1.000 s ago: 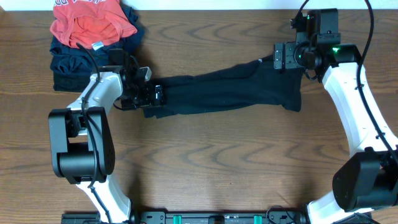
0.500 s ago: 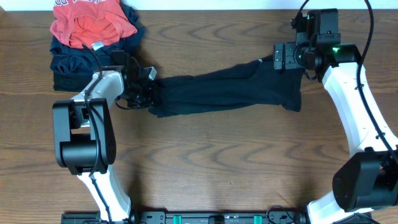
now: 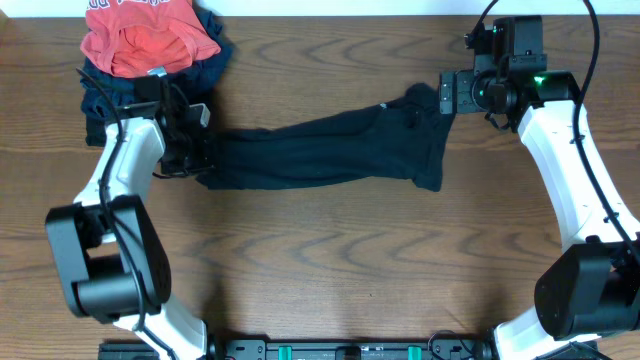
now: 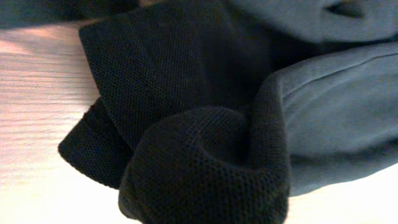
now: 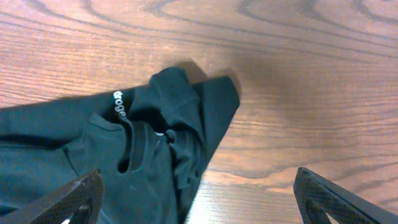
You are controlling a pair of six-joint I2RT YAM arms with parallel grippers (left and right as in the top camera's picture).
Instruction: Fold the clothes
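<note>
1. One wooden tabletop [image 3: 330,270] fills the overhead view.
2. Two white-and-black arms reach in from the bottom edge. The left arm [image 3: 125,185] is on the left of the frame and the right arm [image 3: 560,150] on the right.
3. One black shirt [image 3: 320,150] lies across the middle of the tabletop. It is stretched into a long band from centre left up to upper right, and its right end is wider and rumpled.
4. One pile of clothes sits in the upper left corner. A single red-orange shirt [image 3: 150,38] lies on top of dark navy folded garments [image 3: 105,100]. How many navy pieces there are I cannot tell.
5. There are two hands. The left hand [image 3: 195,150] is clenched on the left end of the black shirt, and its wrist view is filled with bunched black mesh cloth. The right hand [image 3: 447,93] is released. Its two fingers [image 5: 74,199] stand wide apart at the lower corners of its wrist view, hanging over the shirt's right end without gripping it.
6. One line of small white lettering [image 5: 118,106] shows on the shirt near its collar.
</note>
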